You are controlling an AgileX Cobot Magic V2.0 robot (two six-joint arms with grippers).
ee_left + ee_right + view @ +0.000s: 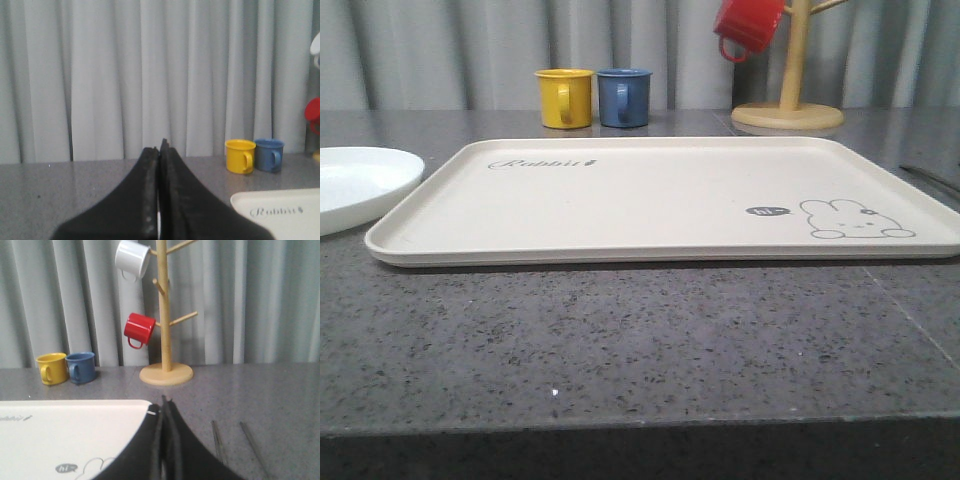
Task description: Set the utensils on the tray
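The large cream rectangular tray (620, 200) lies bare on the grey stone counter (620, 340), while beside its right edge the slim, stiff, slippery silver metal utensils (218, 442) need mid-handle pinches from the closed, empty right gripper (165, 402) or left gripper (160, 147).

Bare cream tray (620, 200); utensils (235, 442) beside it

Left gripper (159, 150) seemingly closed, tray (280, 212) nearby.
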